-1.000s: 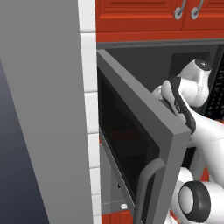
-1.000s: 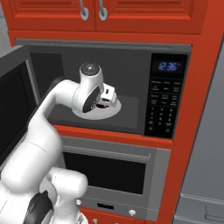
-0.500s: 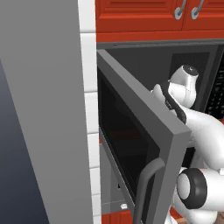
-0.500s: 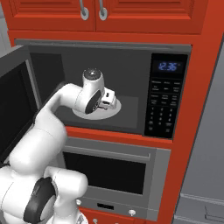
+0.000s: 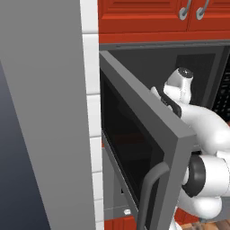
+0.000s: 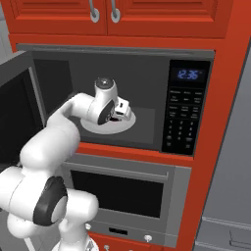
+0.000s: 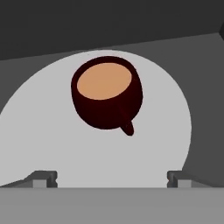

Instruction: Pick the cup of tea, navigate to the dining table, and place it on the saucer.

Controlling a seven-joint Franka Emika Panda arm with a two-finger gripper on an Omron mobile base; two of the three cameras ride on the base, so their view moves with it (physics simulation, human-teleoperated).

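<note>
The cup of tea [image 7: 107,98] is a dark maroon cup with light brown liquid and a small side handle facing the hand. It stands upright on the round white turntable [image 7: 140,153] inside the open microwave. My gripper [image 7: 113,179] is open, its fingertips [image 7: 43,178] set wide apart, a short way back from the cup and touching nothing. From the right base view the gripper [image 6: 122,112] is inside the microwave cavity, over the turntable [image 6: 93,128]. The dining table and the saucer are out of view.
The microwave door [image 5: 134,148] stands swung open on the left, close beside the arm. The control panel [image 6: 184,112] is to the right of the cavity, a built-in oven [image 6: 122,196] sits below, and red cabinets [image 6: 103,17] hang above.
The arm has reached a little deeper into the microwave, bringing the hand closer to the turntable. The jaws have stayed open.
</note>
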